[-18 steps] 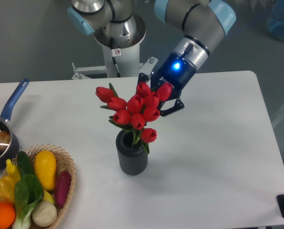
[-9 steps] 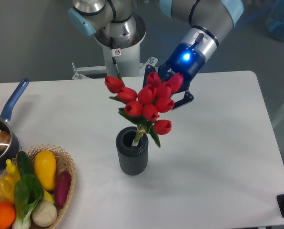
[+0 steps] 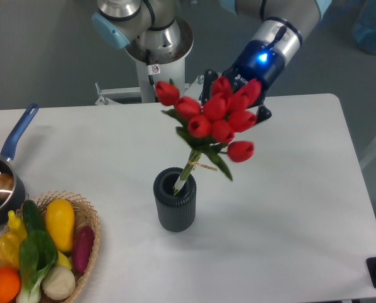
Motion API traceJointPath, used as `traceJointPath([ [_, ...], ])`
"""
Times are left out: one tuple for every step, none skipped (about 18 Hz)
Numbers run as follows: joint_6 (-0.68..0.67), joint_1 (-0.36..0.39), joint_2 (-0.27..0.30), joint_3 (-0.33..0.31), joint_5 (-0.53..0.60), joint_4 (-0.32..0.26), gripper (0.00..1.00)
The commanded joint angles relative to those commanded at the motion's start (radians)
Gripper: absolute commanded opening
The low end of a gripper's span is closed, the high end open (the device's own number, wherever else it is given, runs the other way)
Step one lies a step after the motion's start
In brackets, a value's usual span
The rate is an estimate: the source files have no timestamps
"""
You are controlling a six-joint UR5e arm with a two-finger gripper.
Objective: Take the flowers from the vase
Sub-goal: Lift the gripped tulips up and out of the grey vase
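Far left of the vase (image 3: pixel 174 208): a blue-handled saucepan (image 3: pixel 0 184), cut off by the picture's edge. Left of the vase and nearer the camera: a wicker basket (image 3: pixel 90 218) of vegetables and fruit. Both well apart from the vase and out of the way.

On the white table (image 3: pixel 289 202), the vase itself: upright, dark and ribbed, mouth open to the top.

Out of that mouth, up and to the right: the flowers (image 3: pixel 216 120), a bunch of red tulips tied with pale string just above the rim. Mostly raised, with only the lower stem ends dipping into the mouth, not yet clear. Long axis tilted, running from the vase up and rightward, heads well to the right of the vase.

Behind the heads, above and right of the vase: the gripper (image 3: pixel 237 96), with one dark finger showing at the left of the blooms and one at the right. Fingertips hidden by the petals, so no direct sight of the grip; judged to be clamped on the flowers near the heads, since nothing else props the bunch at this slant.

Key relation for the next move: stems trail down and left from the gripper into the vase. Calls for more lift along that slanted axis until the stem ends leave the mouth; a sideways pull too early risks catching the rim and tipping the vase.
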Motion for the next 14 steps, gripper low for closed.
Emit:
traceJointPath([
  [0.0, 0.006, 0.0, 0.0, -0.009, -0.002, 0.33],
  [0.0, 0.017, 0.002, -0.003, -0.018, -0.002, 0.33],
  [-0.003, 0.026, 0.002, -0.003, -0.031, -0.002, 0.33],
  [-0.012, 0.031, 0.005, -0.003, -0.041, -0.002, 0.33],
  [-0.027, 0.044, 0.005, 0.0, -0.048, -0.002, 0.33],
  [-0.032, 0.054, 0.005, 0.002, -0.051, 0.0, 0.33],
  [-0.032, 0.063, 0.005, 0.003, -0.052, 0.002, 0.34],
  [-0.031, 0.064, 0.003, 0.009, -0.052, 0.003, 0.34],
  [-0.028, 0.065, 0.002, 0.012, -0.052, 0.003, 0.34],
  [-0.023, 0.065, -0.001, 0.017, -0.051, 0.006, 0.33],
  [-0.021, 0.065, -0.003, 0.021, -0.051, 0.009, 0.34],
  [-0.018, 0.066, -0.003, 0.031, -0.051, 0.011, 0.33],
  [-0.005, 0.066, -0.005, 0.043, -0.049, 0.012, 0.33],
  [0.02, 0.066, -0.009, 0.051, -0.049, 0.012, 0.34],
])
